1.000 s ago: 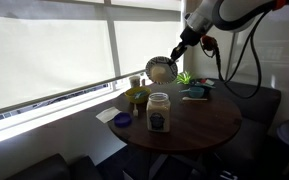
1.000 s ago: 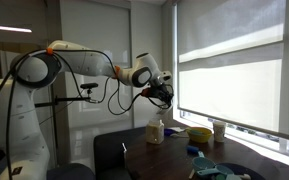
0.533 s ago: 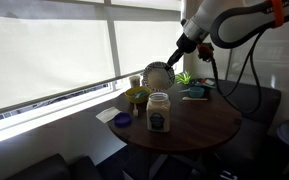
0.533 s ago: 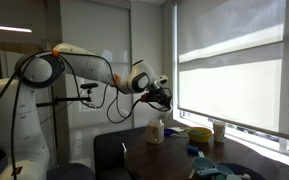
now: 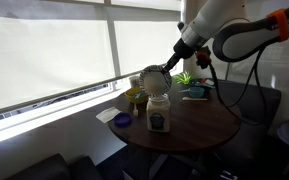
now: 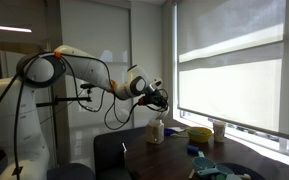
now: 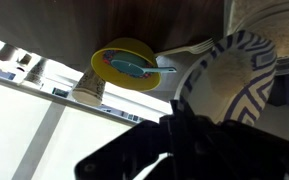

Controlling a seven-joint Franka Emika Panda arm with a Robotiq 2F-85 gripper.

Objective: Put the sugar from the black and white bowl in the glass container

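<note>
My gripper is shut on the rim of the black and white bowl and holds it tilted on edge in the air. The bowl hangs just above the mouth of the glass container, a tall clear jar with a dark label standing on the round dark table. In an exterior view the gripper and the jar show small. In the wrist view the bowl's patterned rim fills the right side, with my gripper clamped on its edge. The bowl's white inside is in view.
A yellow-green bowl and a cup stand behind the jar near the window. A small blue-purple dish and a white paper lie at the table's near edge. A plant and a teal item sit at the back.
My gripper has carried the bowl down and toward the jar, from a little above it to just over its mouth. The table items have not moved.
</note>
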